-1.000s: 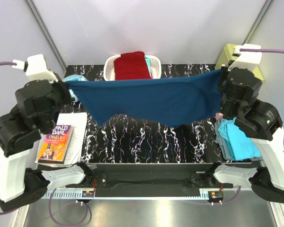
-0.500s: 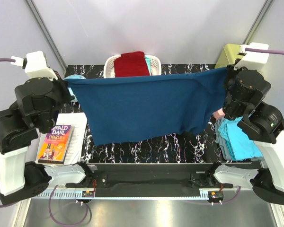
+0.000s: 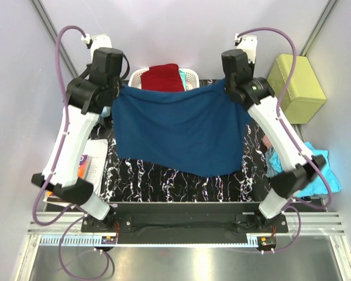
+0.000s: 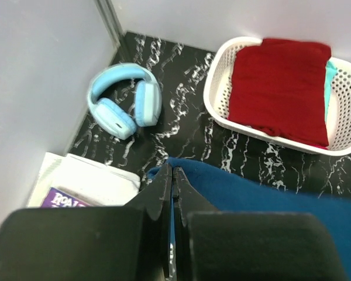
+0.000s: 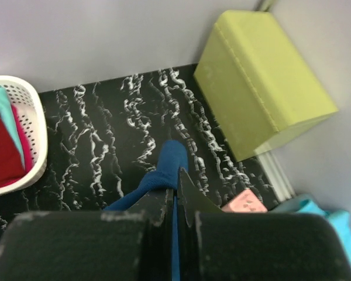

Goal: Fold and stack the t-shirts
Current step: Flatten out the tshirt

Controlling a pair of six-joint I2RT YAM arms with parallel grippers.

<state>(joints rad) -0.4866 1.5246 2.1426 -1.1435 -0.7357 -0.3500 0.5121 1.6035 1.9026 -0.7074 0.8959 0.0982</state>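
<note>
Black marbled table [image 3: 155,181] spreads under everything, and the danger begins there. The navy t-shirt [image 3: 181,132] hangs above it as one wide sheet, strung by its top edge between my two claws. If I lower it unevenly, the loose bottom hem may buckle or roll beneath itself, and the fold starts crooked. I cannot tell whether that hem touches the table. The top edge sags a little in the middle, so pulling my arms further apart could drag a corner out of a grip, while bringing them together would let the cloth bunch. Behind the sheet stands the white basket [image 3: 191,74] with the dark red t-shirt [image 3: 162,80] in it, and swinging the cloth backward might snag its rim or drape over it. The turquoise t-shirts [image 3: 330,178] lie well apart at the right edge, safe unless the hem sweeps that way. The yellow-green box [image 5: 260,82] sits near my right arm and the blue headphones [image 4: 124,100] near my left, and I could strike either on a careless descent. Smallest and most critical are the grips: my left claw [image 4: 172,174] and right claw [image 5: 175,180] are each pressed together on only a thin pinch of navy fabric, which could slip.
</note>
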